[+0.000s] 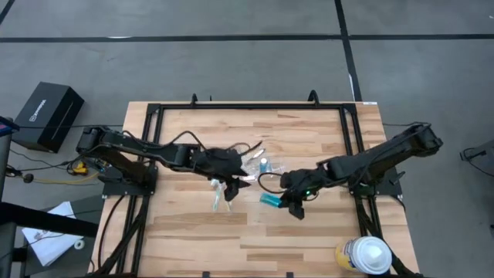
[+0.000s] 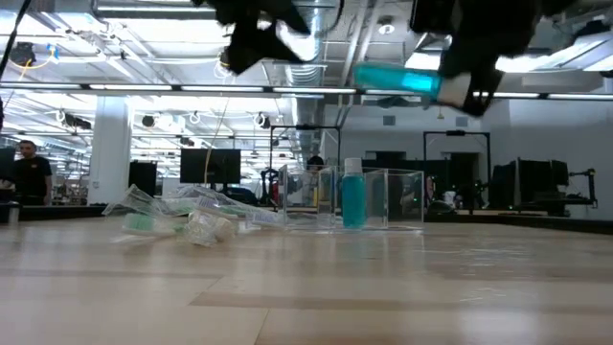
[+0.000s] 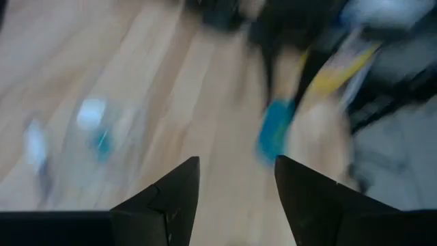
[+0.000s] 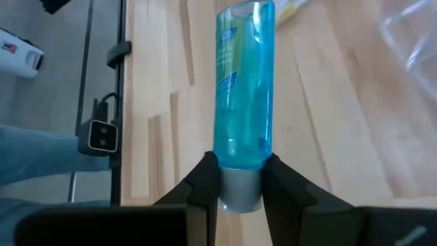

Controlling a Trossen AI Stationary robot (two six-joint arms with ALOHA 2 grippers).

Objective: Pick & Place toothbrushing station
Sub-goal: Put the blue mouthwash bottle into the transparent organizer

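Between the right gripper's [image 4: 240, 181] two dark fingers sits a blue-teal mouthwash bottle [image 4: 244, 89], pinched at its pale cap end, the clear blue body sticking straight out ahead of the wrist, and the low view shows it carried well above the tabletop, lying roughly level in the air. From overhead that gripper hangs over the middle of the wooden table [image 1: 309, 239], bottle end pointing toward the other arm. Just ahead of it, a second bottle [image 2: 353, 194] stands upright on the boards, tucked among clear plastic pieces, too jumbled to say whether it is inside the clear cup [image 1: 272, 165] or beside it. Farther on, the left gripper [image 1: 238, 176] hovers with its fingers [image 3: 167, 201] parted and nothing between them. Under and around it lies a loose scatter of pastel toothbrushes [image 1: 218, 194], some flat on the wood, and in the low view they form a low heap beside the standing bottle. Behind the right gripper, near the table's front corner, sits a white-and-yellow round container [image 1: 364, 255], well apart from everything.
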